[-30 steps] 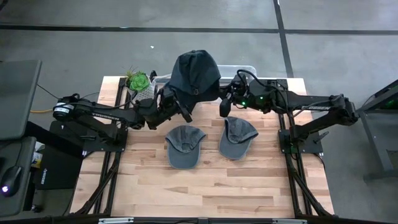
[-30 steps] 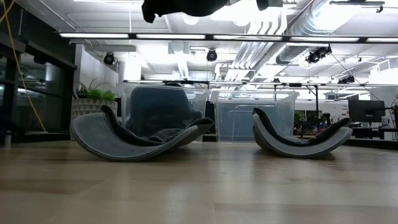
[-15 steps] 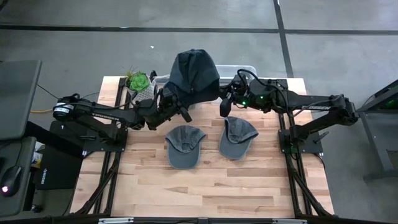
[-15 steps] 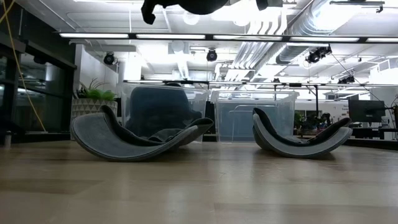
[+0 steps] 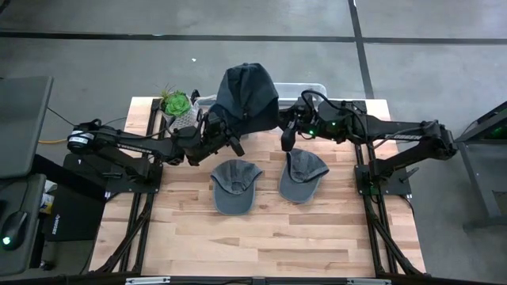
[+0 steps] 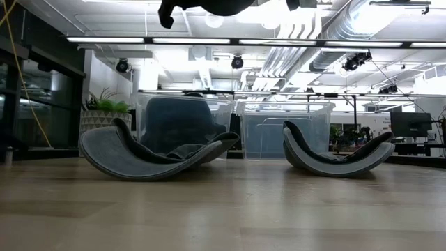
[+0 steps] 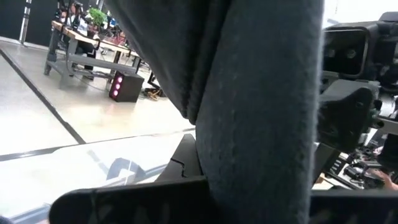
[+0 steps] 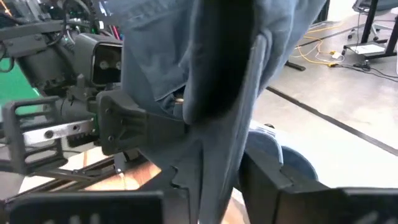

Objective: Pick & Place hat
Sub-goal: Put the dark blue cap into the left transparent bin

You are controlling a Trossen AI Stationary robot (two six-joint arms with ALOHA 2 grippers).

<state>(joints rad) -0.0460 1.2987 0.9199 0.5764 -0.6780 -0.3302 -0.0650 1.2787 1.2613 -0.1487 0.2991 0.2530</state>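
Note:
A dark blue hat (image 5: 246,95) is held high over the table's far edge, between my two grippers; in the low view only its underside (image 6: 205,7) shows at the top. My left gripper (image 5: 230,136) is at its left side, shut on its cloth (image 7: 261,124). My right gripper (image 5: 287,134) is at its right side. Its fingers stand apart with the hat's hanging cloth (image 8: 217,155) between them. Two more grey-blue hats (image 5: 235,184) (image 5: 303,173) lie on the tabletop, brims curving up. My left gripper pinches the hat's cloth (image 7: 249,168) between its two fingers, coming from the table's left side. The hat is lifted clear, high above the table. My right gripper: I cannot tell whether its spread fingers (image 8: 267,177) touch the cloth between them.
A clear plastic bin (image 5: 309,89) stands at the far edge behind the held hat, with a potted plant (image 5: 176,103) at the far left. The wooden tabletop (image 5: 261,237) stretches toward the near edge in front of the two lying hats (image 6: 153,150) (image 6: 334,155).
The held hat has stayed nearly where it was. Both arms have stayed nearly where they were.

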